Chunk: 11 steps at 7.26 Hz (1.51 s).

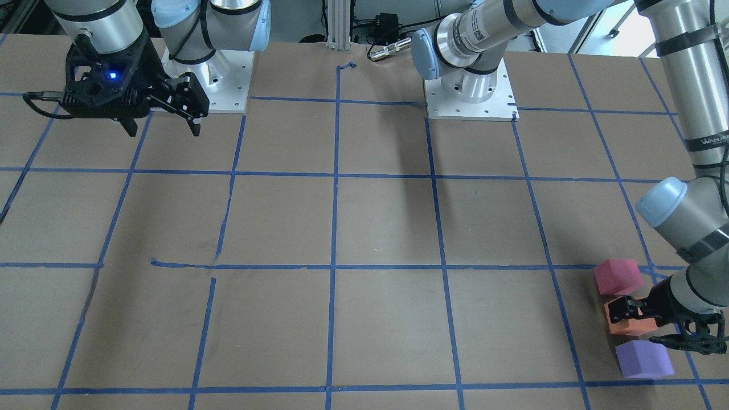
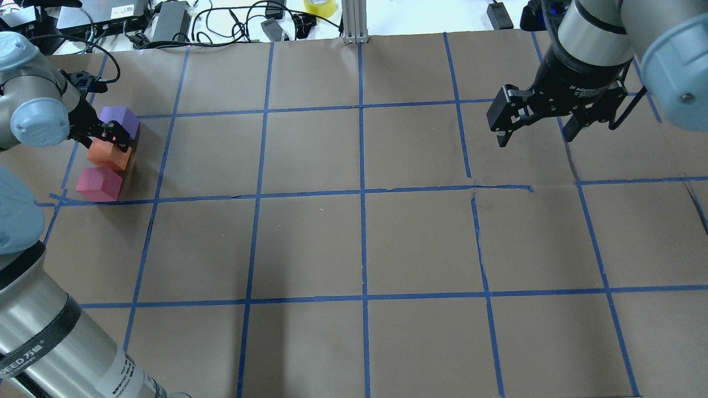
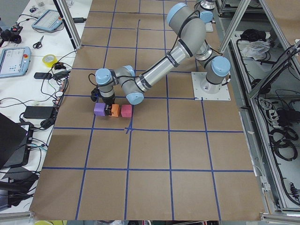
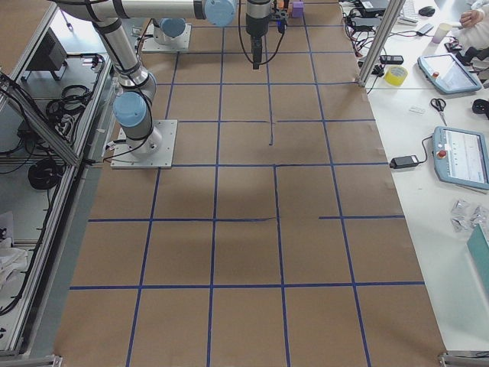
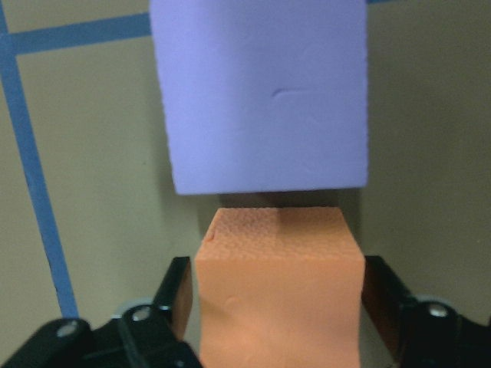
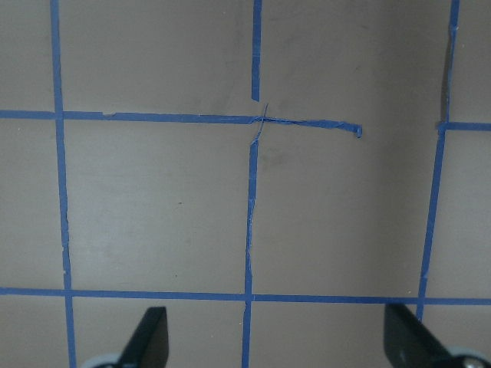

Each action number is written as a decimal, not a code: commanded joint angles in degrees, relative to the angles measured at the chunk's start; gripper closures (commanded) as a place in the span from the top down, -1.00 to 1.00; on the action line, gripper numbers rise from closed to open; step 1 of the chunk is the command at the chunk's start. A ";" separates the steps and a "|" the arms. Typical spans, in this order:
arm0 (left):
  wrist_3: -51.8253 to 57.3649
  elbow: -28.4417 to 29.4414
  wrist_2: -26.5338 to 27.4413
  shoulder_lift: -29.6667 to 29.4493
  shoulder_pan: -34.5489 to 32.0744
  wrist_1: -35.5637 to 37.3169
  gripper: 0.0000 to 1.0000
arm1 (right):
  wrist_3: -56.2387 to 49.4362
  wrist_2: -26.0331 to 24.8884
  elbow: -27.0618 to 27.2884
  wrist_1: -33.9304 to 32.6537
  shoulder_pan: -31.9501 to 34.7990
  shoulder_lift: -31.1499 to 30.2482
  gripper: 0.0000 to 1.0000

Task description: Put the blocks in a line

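Three blocks stand in a short row near the table's far left: the purple block [image 2: 119, 119], the orange block [image 2: 108, 156] and the pinkish-red block [image 2: 98, 184]. My left gripper [image 2: 114, 142] is low at the table, opening around the orange block. In the left wrist view the fingers [image 5: 178, 295] stand on both sides of the orange block [image 5: 276, 268], with the purple block [image 5: 261, 92] just ahead, a narrow gap between them. In the front-facing view the row reads pinkish-red [image 1: 618, 277], orange [image 1: 631, 326], purple [image 1: 643, 359]. My right gripper [image 2: 535, 135] hangs open and empty above the table's right side.
The table [image 2: 359, 243] is brown paper with a grid of blue tape lines. Cables, tape and devices lie past its far edge [image 2: 166, 22]. The two arm bases [image 1: 470, 94] stand at the robot's side of the table.
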 commanded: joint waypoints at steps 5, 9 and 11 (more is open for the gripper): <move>-1.45 1.70 -0.50 18.45 -2.59 -24.95 1.00 | -0.09 -0.13 0.03 0.01 -0.06 0.13 1.00; -17.72 8.05 -0.41 29.92 -16.71 -41.91 1.00 | -0.09 -0.21 0.03 0.10 -0.15 0.13 1.00; -17.99 6.64 -0.93 33.61 -21.81 -42.18 1.00 | -0.09 -0.13 0.03 0.10 -0.15 0.13 1.00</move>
